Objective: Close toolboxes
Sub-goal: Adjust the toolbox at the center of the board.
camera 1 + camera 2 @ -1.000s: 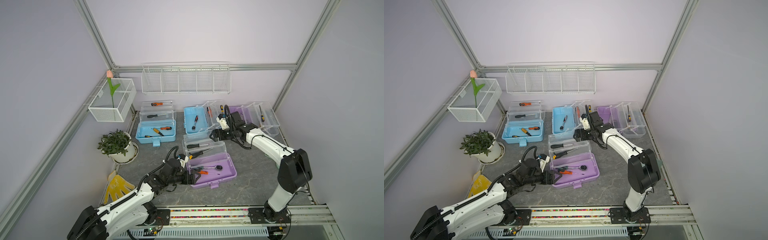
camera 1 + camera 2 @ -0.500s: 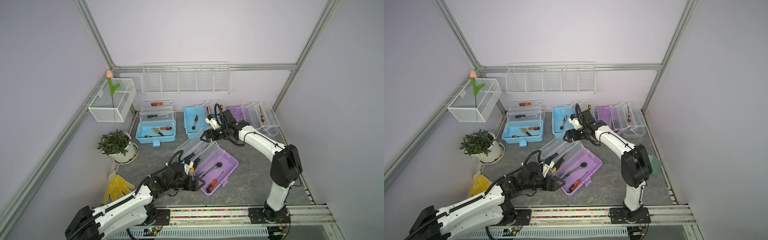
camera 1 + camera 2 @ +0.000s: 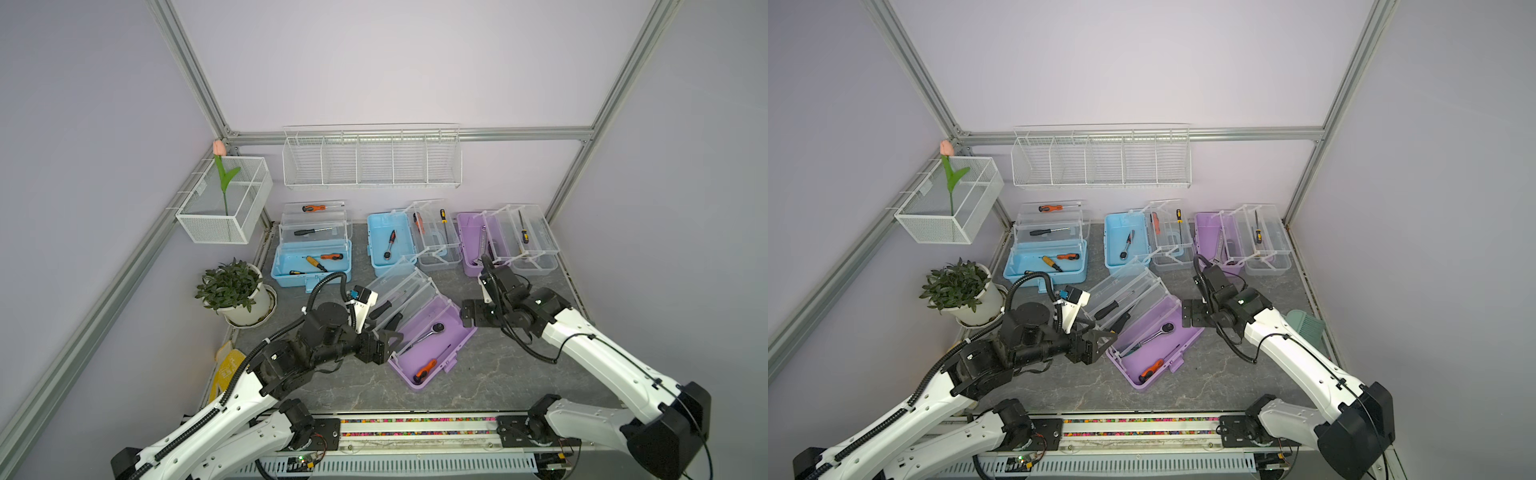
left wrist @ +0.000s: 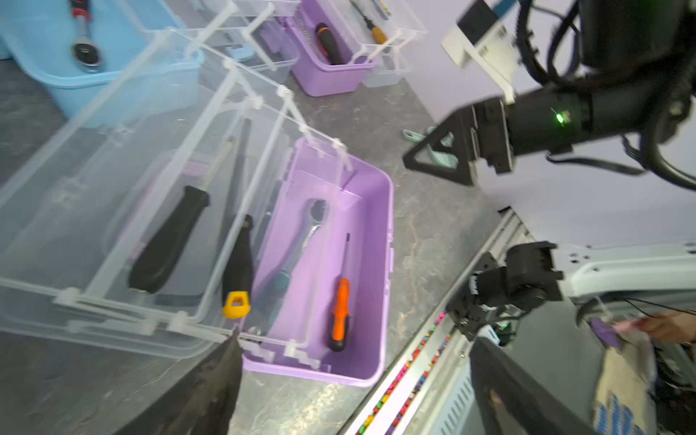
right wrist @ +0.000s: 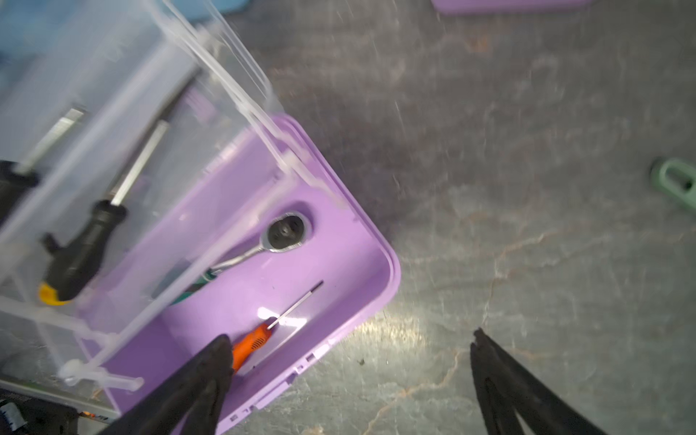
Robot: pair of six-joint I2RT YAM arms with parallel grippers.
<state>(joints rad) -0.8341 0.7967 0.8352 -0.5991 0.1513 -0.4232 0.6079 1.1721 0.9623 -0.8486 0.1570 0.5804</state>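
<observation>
Front purple toolbox (image 3: 453,338): lying skewed, turned since earlier.
Left gripper (image 3: 392,348): gaping at its 9 o'clock.
Right gripper (image 3: 465,315): gaping at 2 o'clock.

Potted plant (image 3: 230,286), tulip (image 3: 219,148), wall basket (image 3: 372,183)

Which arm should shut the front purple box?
Probably left: the left hand, open, sits beside the clear trays that must swing over the purple box. The right hand is at its far corner.
</observation>
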